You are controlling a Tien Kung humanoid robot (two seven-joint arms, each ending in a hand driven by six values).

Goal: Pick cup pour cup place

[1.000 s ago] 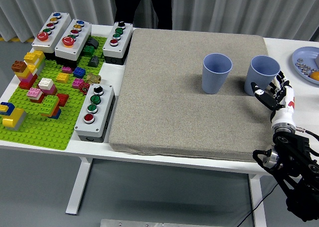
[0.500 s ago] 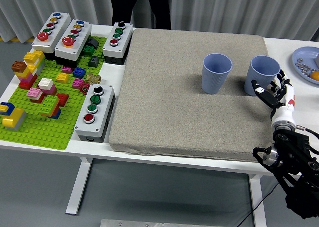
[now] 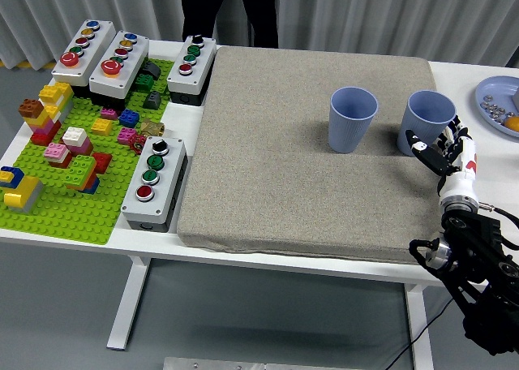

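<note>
Two blue cups stand upright on the grey mat (image 3: 308,151): the right cup (image 3: 426,120) and the left cup (image 3: 353,118). The right hand (image 3: 446,153) has crept slightly closer since a second ago; its fingers are spread, holding nothing, just beside the right cup, so grasping comes next. A plate (image 3: 496,98) lies near; nothing blocks.

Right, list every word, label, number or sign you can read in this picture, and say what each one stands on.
None can be read.
Button boxes: no readable lettering on the coloured buttons or grey cases.
Building bricks on the green baseplate: no print visible.
Two blue cups: plain, no marking.
Right hand: a small red mark near the wrist, too small to read.
Blue plate: no text.
</note>
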